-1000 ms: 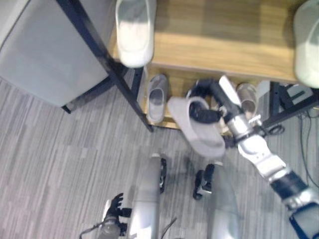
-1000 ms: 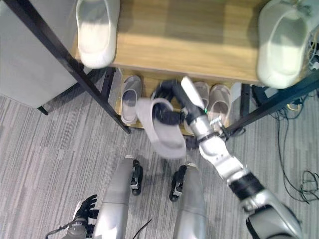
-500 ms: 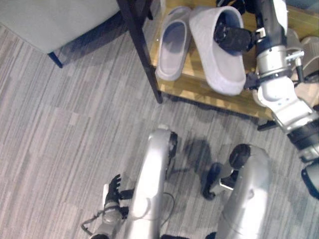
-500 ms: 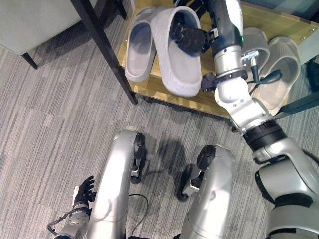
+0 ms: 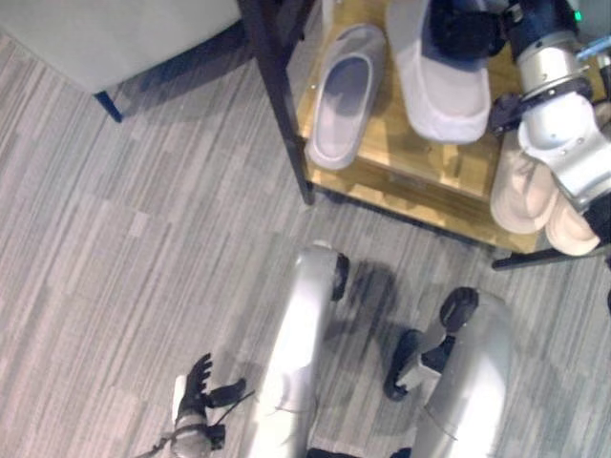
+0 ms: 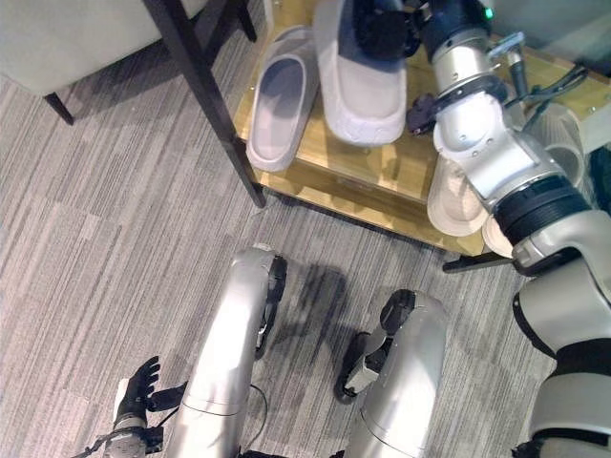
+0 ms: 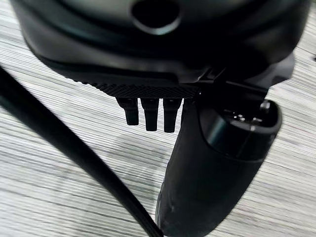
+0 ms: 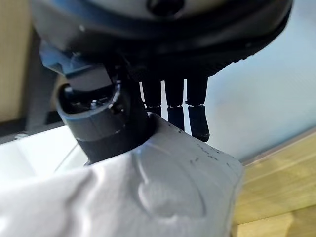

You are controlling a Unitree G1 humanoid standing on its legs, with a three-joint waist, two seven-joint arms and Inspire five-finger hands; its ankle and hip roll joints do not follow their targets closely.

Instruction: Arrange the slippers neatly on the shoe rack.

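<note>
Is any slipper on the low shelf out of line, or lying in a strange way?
Yes. The beige slippers at the right end overhang the front edge of the shelf. The grey slipper lies flat, slightly angled. The right robot hand grips the slipper beside it.

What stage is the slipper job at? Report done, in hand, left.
Done: one grey slipper lies on the wooden shelf of the shoe rack, and a beige pair sits at its right end.
In hand: the right hand grips a second grey slipper, low over the shelf beside the first.
Left: set it down square with its mate and let go. The left hand hangs idle, open.
</note>
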